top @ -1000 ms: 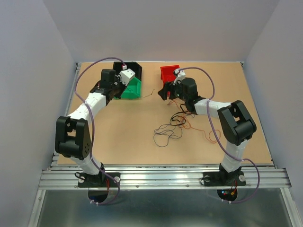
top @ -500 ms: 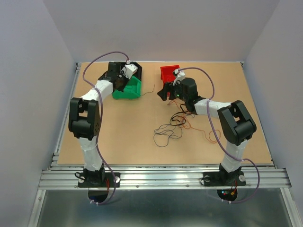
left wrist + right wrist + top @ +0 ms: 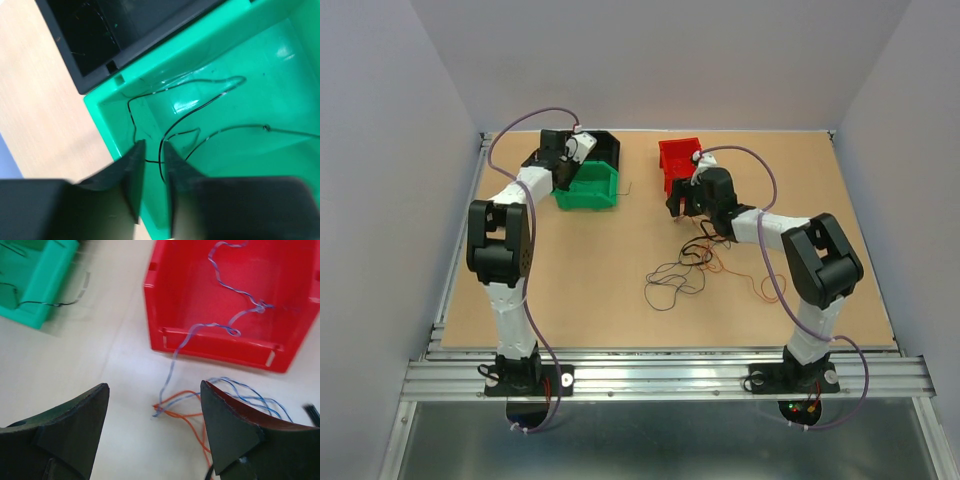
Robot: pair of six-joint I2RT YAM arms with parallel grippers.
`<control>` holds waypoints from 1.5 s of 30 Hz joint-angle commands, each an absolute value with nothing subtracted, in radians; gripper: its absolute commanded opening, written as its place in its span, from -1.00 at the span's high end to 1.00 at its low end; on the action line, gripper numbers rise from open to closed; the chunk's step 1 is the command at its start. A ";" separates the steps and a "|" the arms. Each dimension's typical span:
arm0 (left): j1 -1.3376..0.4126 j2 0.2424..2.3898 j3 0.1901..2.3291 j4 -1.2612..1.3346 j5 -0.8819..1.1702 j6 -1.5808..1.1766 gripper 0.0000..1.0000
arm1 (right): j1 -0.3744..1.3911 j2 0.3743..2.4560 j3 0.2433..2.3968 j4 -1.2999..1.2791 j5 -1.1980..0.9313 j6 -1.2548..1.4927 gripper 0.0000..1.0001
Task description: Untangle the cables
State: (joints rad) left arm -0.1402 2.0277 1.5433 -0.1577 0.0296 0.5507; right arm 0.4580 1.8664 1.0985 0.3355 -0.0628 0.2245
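1. Over the green bin, at the far left of the table, the left gripper points down into the bin. Its fingers stand a narrow gap apart and clamp nothing.
2. A black cable lies in loose loops on the green bin's floor. One strand crosses the gap just under the fingertips; whether it touches them I cannot tell.
3. In the right wrist view, one end of the black cable hangs over the green bin's right wall towards the table.
4. The black bin stands against the green bin's far side, wall to wall. Its inside is too dark to read.
5. The right gripper hangs above cables on the table just in front of the red bin. Its fingers are wide apart with nothing between them.
6. A blue cable winds across the red bin's floor. It climbs over the near wall and drops onto the table.
7. There the blue cable meets an orange cable right under the right gripper, and more blue strands lie beside them.
8. The tangle of thin dark and orange cables lies on the table's middle. It is nearer the bases than the right gripper and well apart from the green bin.
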 commanded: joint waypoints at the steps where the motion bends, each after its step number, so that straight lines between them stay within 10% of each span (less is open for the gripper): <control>1: -0.143 1.928 1.514 -0.130 0.069 0.558 0.21 | 0.457 1.789 1.135 0.236 0.119 0.212 -0.57; 12: -0.152 1.790 1.490 -0.149 0.112 0.549 -0.22 | 0.456 1.822 1.193 0.063 0.161 0.134 -0.34; 41: -0.499 1.944 1.537 0.100 0.394 0.229 -0.23 | 0.396 1.905 1.158 -0.087 -0.008 0.094 -0.21; 45: -0.502 1.899 1.411 0.175 0.348 0.232 -0.22 | 0.414 1.875 1.071 -0.107 0.029 0.139 0.67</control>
